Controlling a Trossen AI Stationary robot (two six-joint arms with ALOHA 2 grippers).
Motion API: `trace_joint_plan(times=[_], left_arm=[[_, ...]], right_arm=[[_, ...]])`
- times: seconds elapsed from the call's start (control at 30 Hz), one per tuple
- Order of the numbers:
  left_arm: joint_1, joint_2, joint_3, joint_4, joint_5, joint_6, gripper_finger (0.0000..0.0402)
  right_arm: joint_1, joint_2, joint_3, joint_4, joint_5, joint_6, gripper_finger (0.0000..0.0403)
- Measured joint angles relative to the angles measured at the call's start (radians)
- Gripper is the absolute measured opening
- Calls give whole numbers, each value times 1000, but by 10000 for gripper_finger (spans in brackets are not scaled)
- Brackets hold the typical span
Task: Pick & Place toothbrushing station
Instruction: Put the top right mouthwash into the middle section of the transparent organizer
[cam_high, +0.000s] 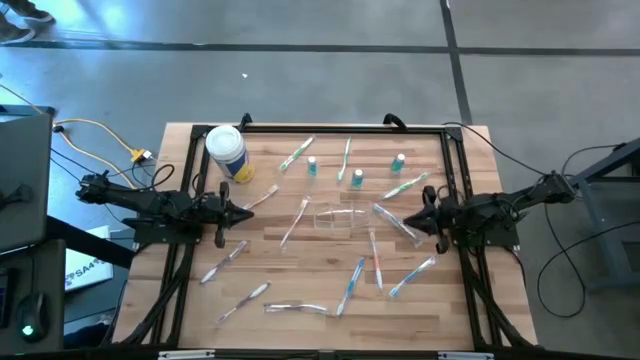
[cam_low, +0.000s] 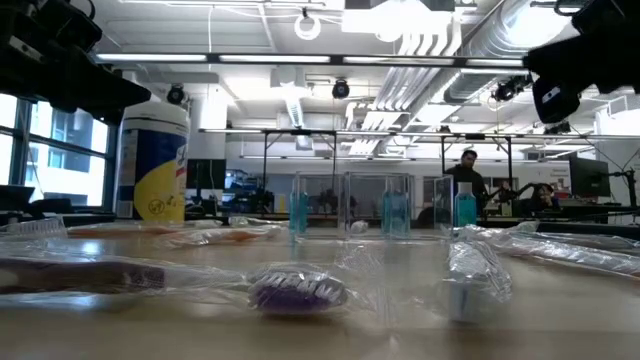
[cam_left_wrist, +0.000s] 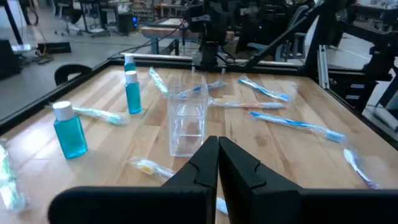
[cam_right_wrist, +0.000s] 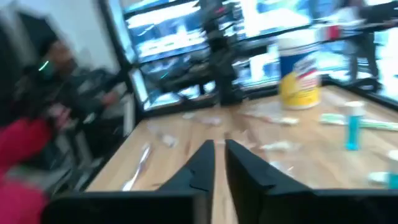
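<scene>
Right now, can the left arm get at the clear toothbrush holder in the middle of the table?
Probably yes. The left hand points straight at the clear holder, with only a wrapped toothbrush lying low beside the path.

Wrapped toothbrushes (cam_high: 295, 221) lie scattered all around the clear toothbrushing station (cam_high: 338, 216) at the middle of the table (cam_high: 470, 300), one touching its right side. Beyond it stand three blue bottles (cam_high: 357, 180); the white tub (cam_high: 227, 152) stands well apart, far-left. Above it nothing blocks.
</scene>
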Motion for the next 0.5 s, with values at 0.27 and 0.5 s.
trace_joint_plan(times=[0.27, 0.5], left_arm=[[0, 0, 0, 3, -2, 3, 57], [0, 0, 0, 9, -82, -22, 81]], right_arm=[[0, 177, 92, -22, 189, 2, 182], [-29, 342, 232, -126, 360, 33, 263]])
